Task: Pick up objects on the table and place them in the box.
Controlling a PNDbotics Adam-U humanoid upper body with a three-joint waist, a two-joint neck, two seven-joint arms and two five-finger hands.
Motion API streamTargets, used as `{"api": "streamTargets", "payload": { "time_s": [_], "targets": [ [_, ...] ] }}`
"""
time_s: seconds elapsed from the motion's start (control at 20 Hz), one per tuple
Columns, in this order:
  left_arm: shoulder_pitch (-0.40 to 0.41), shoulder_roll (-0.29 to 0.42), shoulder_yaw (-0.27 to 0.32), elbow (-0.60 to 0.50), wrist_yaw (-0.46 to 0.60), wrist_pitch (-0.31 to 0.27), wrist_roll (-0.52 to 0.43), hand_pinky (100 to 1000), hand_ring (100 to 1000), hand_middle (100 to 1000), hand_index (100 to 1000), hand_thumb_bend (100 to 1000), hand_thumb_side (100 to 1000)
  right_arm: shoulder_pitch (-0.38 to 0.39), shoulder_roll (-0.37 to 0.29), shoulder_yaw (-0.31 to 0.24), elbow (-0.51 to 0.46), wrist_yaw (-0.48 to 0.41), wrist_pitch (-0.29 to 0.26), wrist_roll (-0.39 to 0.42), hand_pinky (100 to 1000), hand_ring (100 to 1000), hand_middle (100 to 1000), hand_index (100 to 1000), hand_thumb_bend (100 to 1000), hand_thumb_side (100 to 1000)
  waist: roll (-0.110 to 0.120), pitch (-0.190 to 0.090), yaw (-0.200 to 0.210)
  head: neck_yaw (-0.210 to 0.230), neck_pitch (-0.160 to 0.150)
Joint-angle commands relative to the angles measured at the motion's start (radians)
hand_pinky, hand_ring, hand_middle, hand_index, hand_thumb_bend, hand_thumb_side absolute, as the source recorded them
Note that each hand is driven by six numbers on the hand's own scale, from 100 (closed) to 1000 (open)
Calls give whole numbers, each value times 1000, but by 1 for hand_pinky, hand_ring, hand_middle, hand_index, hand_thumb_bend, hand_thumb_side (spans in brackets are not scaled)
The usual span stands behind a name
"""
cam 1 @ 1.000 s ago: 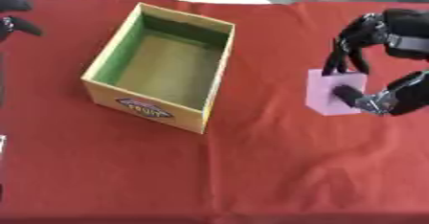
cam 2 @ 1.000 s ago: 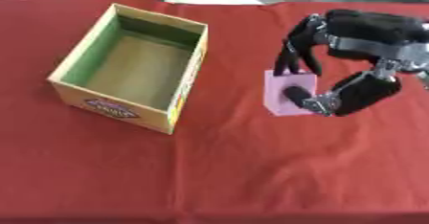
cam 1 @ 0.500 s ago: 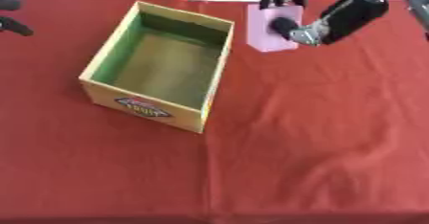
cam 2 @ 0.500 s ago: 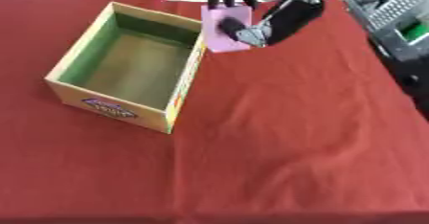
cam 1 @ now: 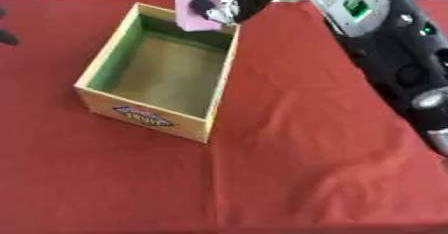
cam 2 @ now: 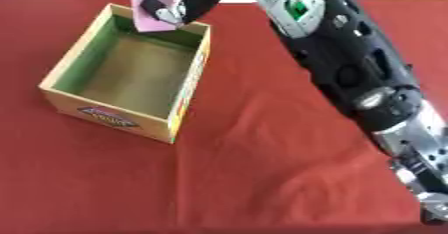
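One cardboard box [cam 1: 162, 73] is sitting on the table [cam 1: 306, 168], and one pink object [cam 1: 196, 9] is hanging in the air at about the middle of the box's far side, its lower edge just over the rim. No other loose thing is showing on the cloth.

The right hand [cam 1: 229, 2] is holding the pink object, with dark fingers and thumb curling round it from the right; one rounded fingertip is pressing against the pink face. The right arm [cam 2: 350, 63] is stretching in from the lower right edge across the table to the far side, a long black and silver limb with a pale panel and small green lights near the wrist. Of the left hand [cam 1: 7, 33] only a dark bit is showing at the left edge, and I cannot tell how its fingers are standing.

The table is covered with a red cloth that is lying in soft folds and creases, most plainly to the right of the box. Beyond the far edge, blurred pale and dark shapes are showing.

The box is open-topped and rectangular, standing askew to the table's edge, with tan outer walls, green inner walls, a dull brownish floor and a diamond-shaped printed label on its near side. The pink object is looking smooth, thick and rectangular.
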Motion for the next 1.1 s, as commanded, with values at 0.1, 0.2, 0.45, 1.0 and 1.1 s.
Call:
{"api": "streamTargets", "payload": {
  "time_s": [0.1,0.2,0.45,1.0,1.1],
  "targets": [
    [-24,5,-2,-17,8,-1,-8,527,681,592,761,100,752,-33,73,-33,77,103,-28,-48,644,345,270,561,100,107,1,-9,13,-18,-21],
    [-29,5,-2,-17,11,-2,-10,527,681,592,761,100,743,-30,97,-42,114,153,-40,-75,643,347,271,559,100,129,0,-7,20,-21,-26],
    [-39,1,-3,-17,14,-3,-13,527,681,593,761,100,743,-10,138,-53,195,251,-74,-137,642,347,270,562,100,143,-1,3,35,-24,-36],
    [-46,-6,-5,-17,15,-2,-19,526,681,593,761,100,745,23,180,-57,310,347,-139,-206,677,409,335,615,100,230,1,18,41,-23,-40],
    [-45,-7,-5,-17,15,-1,-20,526,681,593,761,100,746,26,181,-57,320,361,-145,-210,708,460,392,656,100,272,1,18,41,-22,-39]
  ]
}}
